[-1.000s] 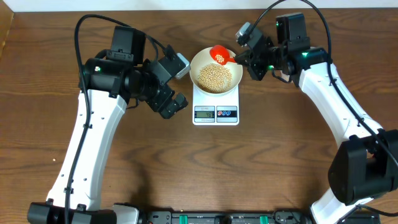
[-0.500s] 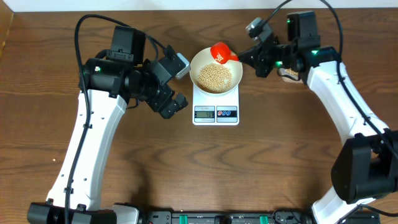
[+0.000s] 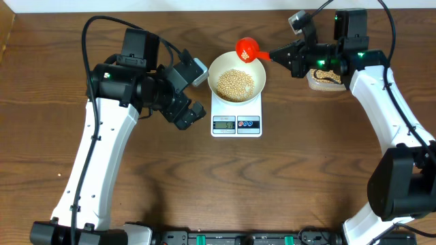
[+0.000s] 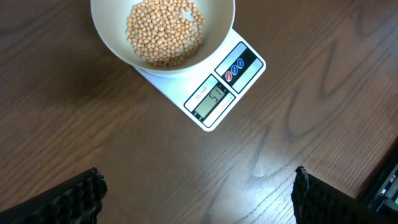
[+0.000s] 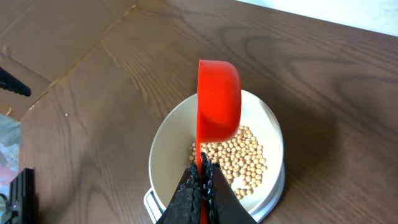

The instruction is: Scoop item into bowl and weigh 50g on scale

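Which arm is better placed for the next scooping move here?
Right. The right claw is shut on the handle of the red scoop, held at the far rim of the bowl, with the bean tub beside that arm. The left claw is open and empty, beside the scale.

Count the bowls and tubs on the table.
2: white bowl on the scale; clear tub right of it, partly hidden by the right arm.

Beans [image 3: 235, 84] lie in the bowl [image 3: 259, 76] on the scale [image 3: 236, 124].

Dark wood-grain table [image 3: 272, 184] fills the view; pale strip [image 3: 170, 5] along its far edge.
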Controlling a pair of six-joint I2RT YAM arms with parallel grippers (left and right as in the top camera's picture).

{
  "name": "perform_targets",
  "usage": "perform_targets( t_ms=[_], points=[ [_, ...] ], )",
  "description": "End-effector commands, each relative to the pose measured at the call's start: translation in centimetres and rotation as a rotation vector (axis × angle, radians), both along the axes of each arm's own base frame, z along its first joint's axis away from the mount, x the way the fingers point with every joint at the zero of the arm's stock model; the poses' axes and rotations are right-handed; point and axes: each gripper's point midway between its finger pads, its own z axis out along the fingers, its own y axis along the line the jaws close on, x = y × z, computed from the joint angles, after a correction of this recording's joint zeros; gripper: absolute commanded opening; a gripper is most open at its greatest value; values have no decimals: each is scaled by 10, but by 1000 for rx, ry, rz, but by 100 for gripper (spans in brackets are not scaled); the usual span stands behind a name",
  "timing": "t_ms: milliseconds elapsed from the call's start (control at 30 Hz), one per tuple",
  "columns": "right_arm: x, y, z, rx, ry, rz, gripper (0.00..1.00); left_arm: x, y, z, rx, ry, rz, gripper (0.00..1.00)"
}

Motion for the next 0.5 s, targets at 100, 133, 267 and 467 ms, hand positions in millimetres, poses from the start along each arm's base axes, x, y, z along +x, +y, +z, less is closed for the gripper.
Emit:
perform_targets(
  t_ms=[100, 133, 267, 467],
  points=[
    [-6, 3, 18, 38, -18, 20, 1, -3, -1, 1, -8, 2, 2, 98],
    [-6, 3, 18, 38, -18, 20, 1, -3, -1, 2, -8, 2, 2, 98],
    [-6, 3, 18, 30, -34, 27, 1, -3, -1, 1, -8, 2, 2, 98],
    [-6, 3, 18, 32, -32, 28, 1, -3, -1, 1, -8, 2, 2, 98]
  ],
)
